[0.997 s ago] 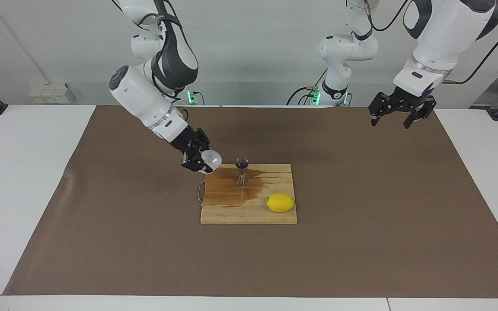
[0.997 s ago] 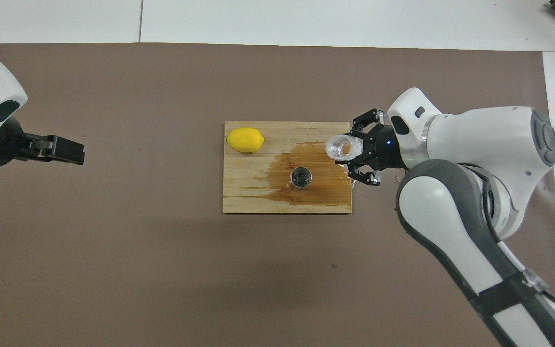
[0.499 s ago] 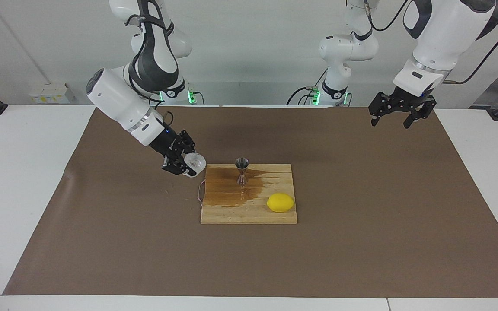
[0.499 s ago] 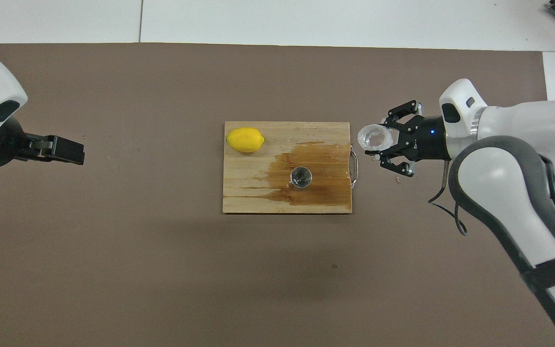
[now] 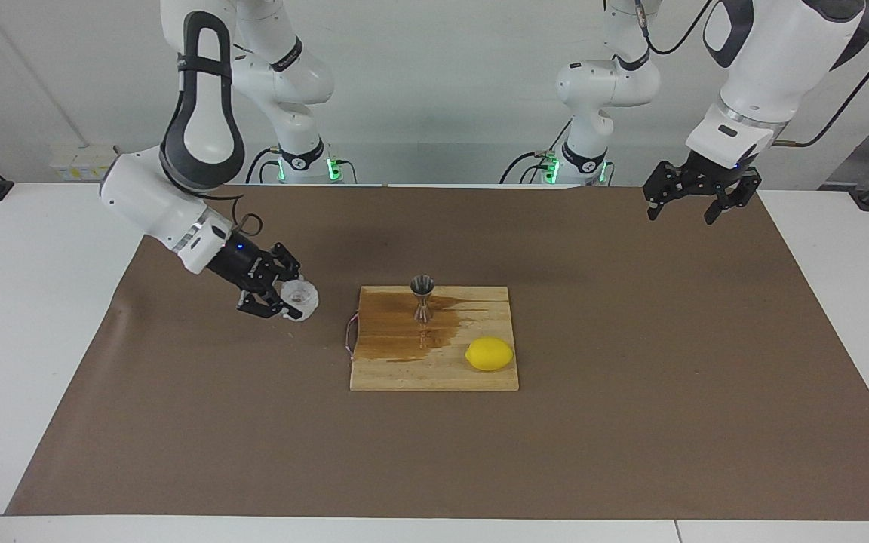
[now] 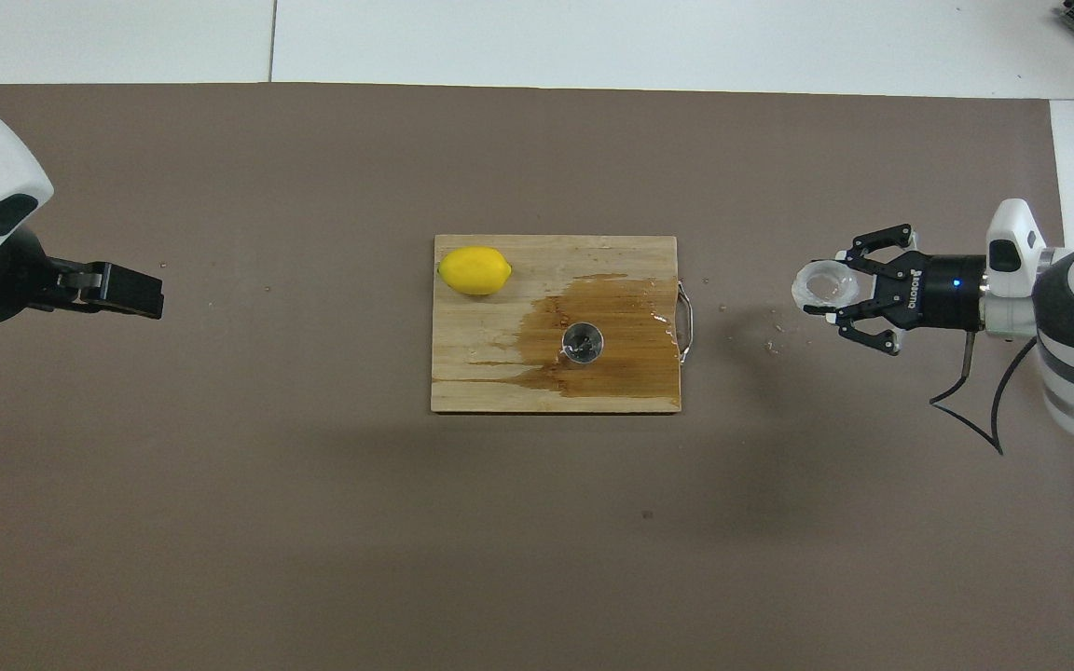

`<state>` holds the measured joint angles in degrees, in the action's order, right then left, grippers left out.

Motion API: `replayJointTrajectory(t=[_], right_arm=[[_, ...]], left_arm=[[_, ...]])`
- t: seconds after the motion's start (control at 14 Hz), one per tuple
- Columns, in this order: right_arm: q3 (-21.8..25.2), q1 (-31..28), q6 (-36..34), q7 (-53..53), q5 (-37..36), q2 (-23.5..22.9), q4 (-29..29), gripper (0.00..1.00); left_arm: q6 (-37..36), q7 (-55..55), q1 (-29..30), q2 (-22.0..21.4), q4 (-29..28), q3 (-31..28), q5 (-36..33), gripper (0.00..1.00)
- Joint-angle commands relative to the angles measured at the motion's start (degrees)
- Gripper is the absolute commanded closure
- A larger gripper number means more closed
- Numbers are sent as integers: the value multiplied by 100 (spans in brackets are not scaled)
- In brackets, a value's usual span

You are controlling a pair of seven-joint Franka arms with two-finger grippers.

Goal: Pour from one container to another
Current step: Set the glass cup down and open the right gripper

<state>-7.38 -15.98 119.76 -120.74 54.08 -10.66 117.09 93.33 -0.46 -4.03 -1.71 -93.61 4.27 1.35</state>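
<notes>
A large brown mat point(image 5: 631, 377) covers the middle of the white table point(image 5: 19, 317). The two white arms come next in size. The right arm carries the right gripper point(image 5: 284, 298) low over the mat, toward the right arm's end of the table and well apart from the board. The left arm waits, with the left gripper point(image 5: 693, 200) raised over the mat near the left arm's end, its fingers spread apart and holding nothing.

In the middle of the mat lies a wooden cutting board point(image 5: 434, 373), with a thin metal handle point(image 6: 684, 321) on the edge that faces the right arm's end. A wide brown wet stain point(image 6: 616, 359) spreads over the part of the board nearer to the robots and nearer to that handle.

On the board, at the corner farther from the robots and toward the left arm's end, rests a yellow lemon point(image 5: 489, 354).

The glass cup point(image 5: 301, 299) is between the fingers of the right gripper, which is closed on it. The cup sticks out in front of the fingertips, on the side toward the board, and it looks tilted with its mouth turned partly upward. Its bottom does not touch the mat.

The steel jigger point(image 5: 422, 298) stands upright on the wet stain, near the board's edge that is nearer to the robots, and no gripper touches it. In the overhead view its round mouth point(image 6: 583, 341) is dark inside.
</notes>
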Motion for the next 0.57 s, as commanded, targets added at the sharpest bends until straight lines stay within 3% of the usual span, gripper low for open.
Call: replayJointTrajectory(t=[0.0,0.14,0.36,0.5], right_arm=[[-62,-124,13,-449,321,-206,305,70],[-62,-98,82,-879,664,-340,296,69],[-62,-334,-49,-1546,700,-752,296,69],[-62,-388,-40,-1830,692,-788,296,68]], left_arm=[[-105,46,25,-40,10,3,-65,0],[-105,55,25,-40,10,3,-65,0],[-105,55,25,-40,10,3,-65,0],[-105,55,25,-40,10,3,-65,0]])
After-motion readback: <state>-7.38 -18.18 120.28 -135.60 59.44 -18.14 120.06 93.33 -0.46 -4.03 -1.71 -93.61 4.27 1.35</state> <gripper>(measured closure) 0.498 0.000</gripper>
